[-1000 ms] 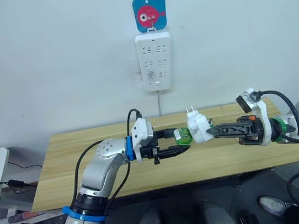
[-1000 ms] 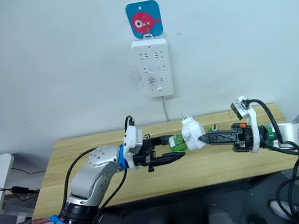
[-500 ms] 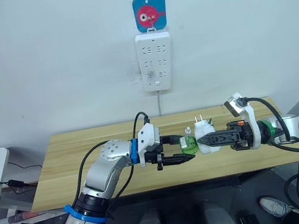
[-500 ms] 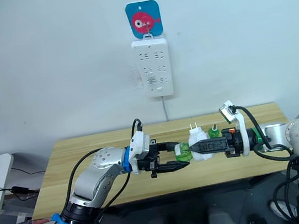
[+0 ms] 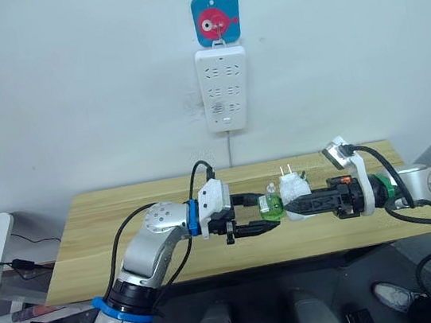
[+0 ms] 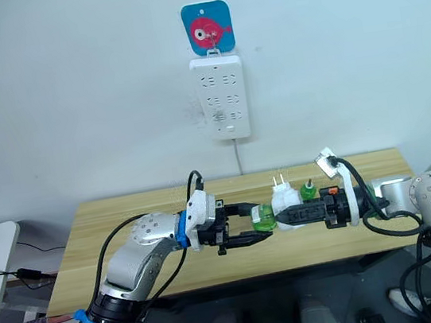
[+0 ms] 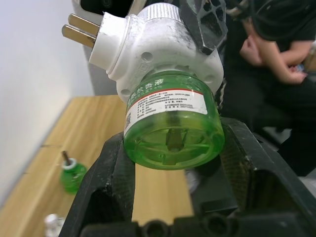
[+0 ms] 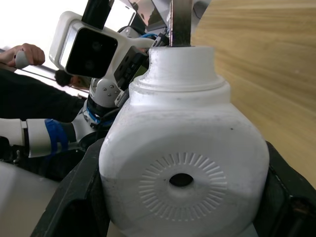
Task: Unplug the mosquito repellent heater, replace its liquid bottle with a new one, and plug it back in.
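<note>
the heater [image 8: 183, 168] is between the right gripper's fingers [image 8: 79, 197] in the right wrist view. Fine print on the green bottle [image 7: 170, 126] is too small to read. Person [image 7: 276, 44] behind the heater is cut off at the frame edge.

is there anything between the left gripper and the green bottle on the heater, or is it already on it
Nothing visible stands between them. The left gripper already has its fingers on either side of the green bottle, which is still attached to the mosquito repellent heater. The right gripper holds the heater.
</note>
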